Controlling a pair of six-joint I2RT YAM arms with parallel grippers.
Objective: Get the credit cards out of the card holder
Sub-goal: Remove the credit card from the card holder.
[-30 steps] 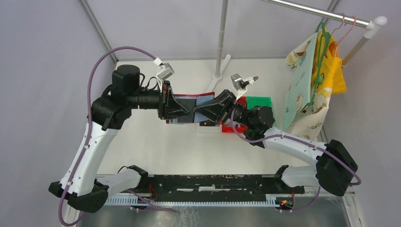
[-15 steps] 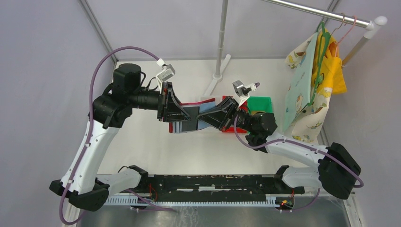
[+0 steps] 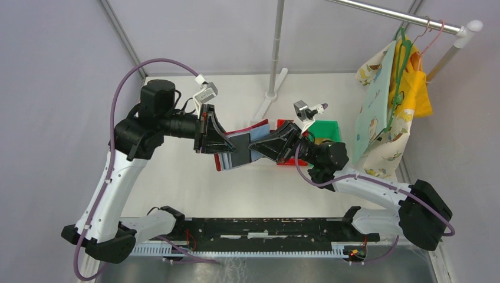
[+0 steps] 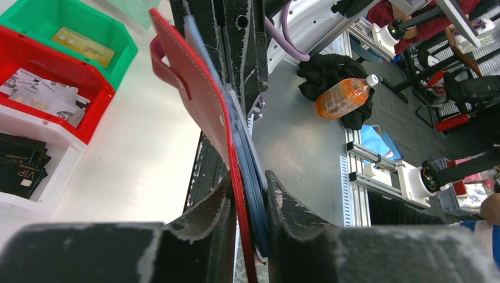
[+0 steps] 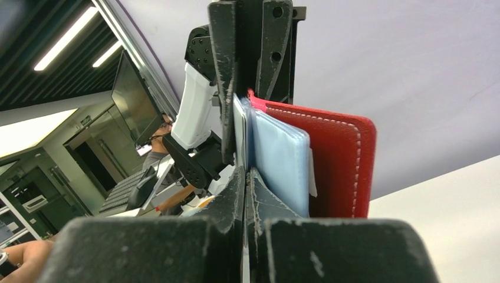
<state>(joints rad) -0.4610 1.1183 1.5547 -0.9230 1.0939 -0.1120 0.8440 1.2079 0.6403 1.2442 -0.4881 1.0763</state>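
The red card holder [image 3: 244,146] hangs open in the air over the table's middle, its grey-blue pockets facing up. My left gripper [image 3: 219,144] is shut on its left edge; the left wrist view shows the jaws [image 4: 247,194] clamping the red cover [image 4: 194,88] and the blue pockets. My right gripper [image 3: 256,148] is shut on a thin grey credit card [image 5: 239,130], seen edge-on beside the light blue pockets [image 5: 277,159] and red cover [image 5: 342,159]. More cards lie in bins: golden [image 4: 82,46], silvery [image 4: 44,94], dark [image 4: 20,165].
A green bin [image 3: 323,128] and a red bin [image 3: 293,161] stand right of the wallet, partly under my right arm; a white bin [image 4: 59,159] sits next to the red one. A pole foot [image 3: 271,93] stands behind. Bags hang on a rack [image 3: 389,106] at the right.
The wallet has tilted and dropped a little toward the near side. My right gripper has drawn back slightly to the right, still pinched at the pockets. The left gripper keeps its hold.
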